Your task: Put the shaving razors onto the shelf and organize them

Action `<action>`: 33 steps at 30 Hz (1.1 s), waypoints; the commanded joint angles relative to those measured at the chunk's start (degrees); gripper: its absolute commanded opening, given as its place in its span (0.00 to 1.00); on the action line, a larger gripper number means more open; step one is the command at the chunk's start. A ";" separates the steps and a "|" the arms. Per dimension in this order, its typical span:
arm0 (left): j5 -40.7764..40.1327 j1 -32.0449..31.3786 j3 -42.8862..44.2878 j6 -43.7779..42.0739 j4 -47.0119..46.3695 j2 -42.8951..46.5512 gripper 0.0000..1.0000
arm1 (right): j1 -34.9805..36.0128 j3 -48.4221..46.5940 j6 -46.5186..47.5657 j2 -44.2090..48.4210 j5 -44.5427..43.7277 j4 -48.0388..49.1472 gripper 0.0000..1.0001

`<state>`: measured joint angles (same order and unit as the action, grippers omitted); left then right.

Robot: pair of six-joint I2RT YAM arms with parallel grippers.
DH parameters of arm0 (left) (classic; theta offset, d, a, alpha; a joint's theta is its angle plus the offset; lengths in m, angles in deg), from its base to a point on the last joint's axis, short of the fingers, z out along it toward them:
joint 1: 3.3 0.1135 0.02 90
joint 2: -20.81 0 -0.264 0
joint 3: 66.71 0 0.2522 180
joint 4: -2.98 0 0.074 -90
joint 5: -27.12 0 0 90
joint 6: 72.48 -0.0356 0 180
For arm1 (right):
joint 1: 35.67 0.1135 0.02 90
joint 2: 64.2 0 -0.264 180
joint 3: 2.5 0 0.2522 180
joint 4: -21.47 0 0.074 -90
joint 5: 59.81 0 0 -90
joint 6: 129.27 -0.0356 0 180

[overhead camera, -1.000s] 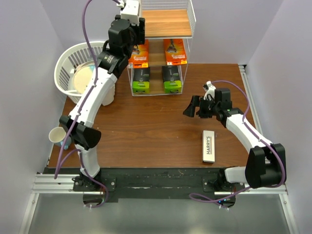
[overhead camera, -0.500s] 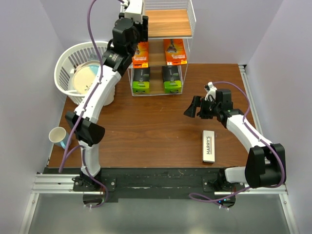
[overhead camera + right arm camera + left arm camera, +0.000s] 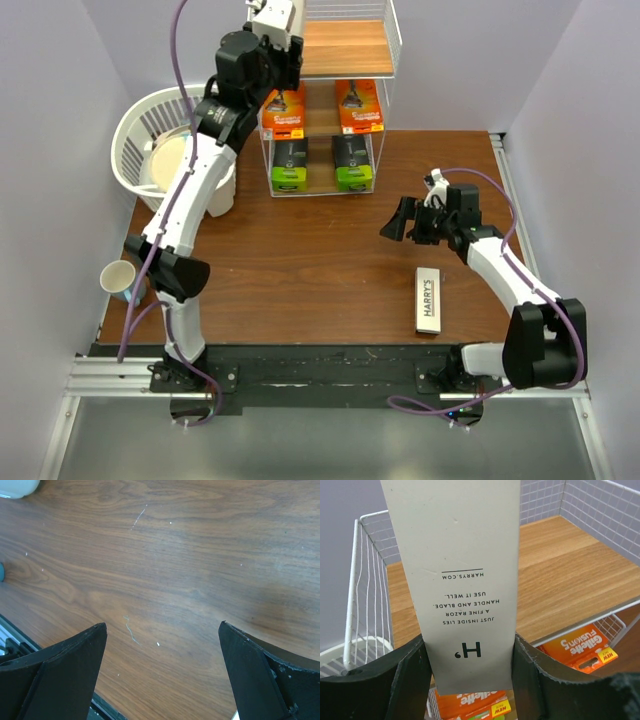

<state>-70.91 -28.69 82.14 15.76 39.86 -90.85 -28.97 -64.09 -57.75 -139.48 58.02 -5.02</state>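
Six razor packs in all. Two orange boxes (image 3: 360,104) and two black-green packs (image 3: 353,162) sit in the shelf (image 3: 345,45) at 12 o'clock. One white box (image 3: 428,300) lies on the table (image 3: 300,260) at 4 o'clock. The left gripper (image 3: 472,665) clamps the second white box (image 3: 455,555) above the top board. The right gripper (image 3: 400,218) hangs spread wide, holding nothing.

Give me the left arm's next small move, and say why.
Probably lower the white Harry's box onto the top board of the shelf, then open the fingers. The left gripper is shut on that box and holds it over the board, which looks bare. The orange packs and green packs occupy the tiers below.
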 commanded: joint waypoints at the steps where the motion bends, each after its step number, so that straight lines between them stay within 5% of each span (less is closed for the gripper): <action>1: 4.60 2.35 0.73 1.22 5.36 3.72 0.00 | -0.46 1.60 -1.29 1.90 0.82 0.95 0.99; 6: 7.76 5.26 0.09 4.83 6.15 2.41 0.00 | -0.46 1.08 -1.38 1.11 0.90 0.96 0.99; 8: 9.34 5.70 0.00 5.71 5.63 1.88 0.21 | -0.46 0.73 -1.38 0.93 0.91 0.95 0.99; 10: 9.79 5.88 0.61 6.15 4.93 1.36 0.28 | -0.46 0.72 -1.38 0.76 0.91 1.22 0.99; 16: 9.79 5.88 2.11 6.94 1.15 -0.05 0.75 | -0.55 -0.33 -1.65 0.76 2.48 2.36 0.99; 17: 9.44 5.88 2.02 7.21 0.19 -0.05 1.00 | -0.63 -1.29 -1.65 0.75 2.57 2.36 0.99; 29: 10.49 5.79 1.85 7.39 -5.79 1.88 1.00 | -0.55 -4.64 -2.09 -1.44 3.28 2.89 0.99; 33: 22.43 5.79 1.85 6.86 -10.71 5.04 1.00 | -0.55 -6.30 -1.30 -0.22 7.05 5.69 0.99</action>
<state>-57.73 -23.68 82.38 22.91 37.80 -90.89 -29.36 -66.52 -59.22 -140.86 60.27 -4.06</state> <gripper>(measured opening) 0.996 0.986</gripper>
